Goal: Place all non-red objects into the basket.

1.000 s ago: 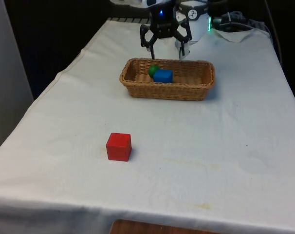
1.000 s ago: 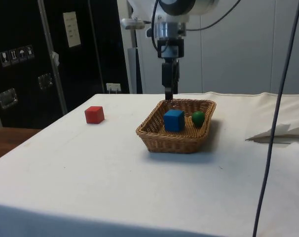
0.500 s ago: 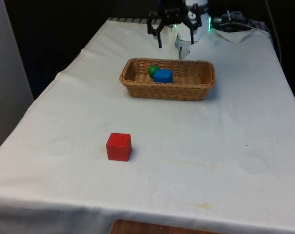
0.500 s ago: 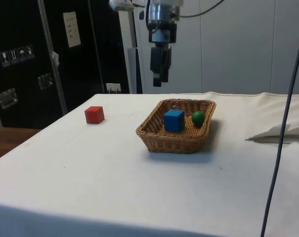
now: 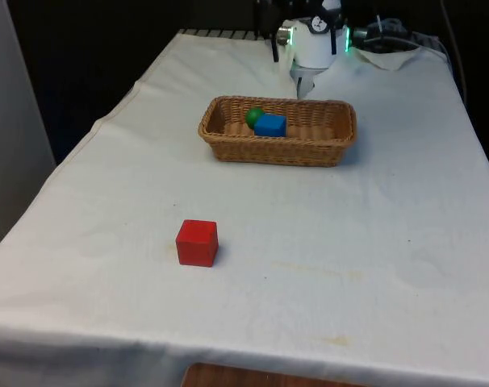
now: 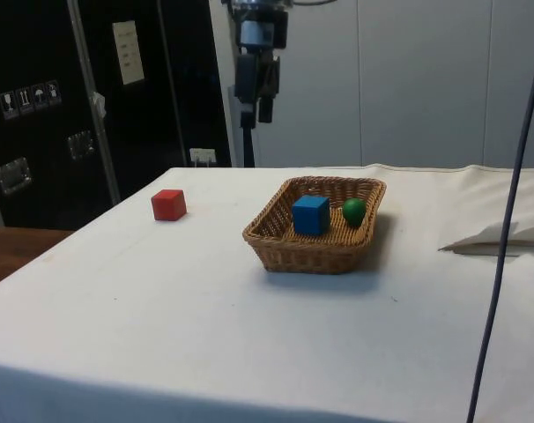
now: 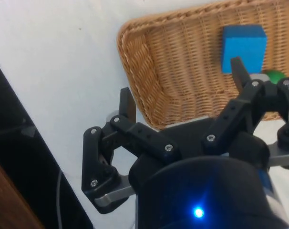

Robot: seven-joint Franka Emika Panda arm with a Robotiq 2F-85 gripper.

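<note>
At centre right of the side view, the basket (image 6: 276, 247) holds the blue cube (image 6: 310, 214) and green ball (image 6: 354, 210), side by side, so the non-red things look sorted. The red cube (image 6: 168, 204) sits alone on the worktop (image 6: 161, 300), rightly left out. The claw (image 7: 180, 102) hangs high above the basket, fingers apart and empty, well clear of both.

A: End effector (image 7: 182, 95) — state?
B: Fingers (image 7: 127, 102) spread wide, nothing between them.
A: Pose?
B: Raised high, pointing downward — seen at upper side view (image 6: 256, 97).
</note>
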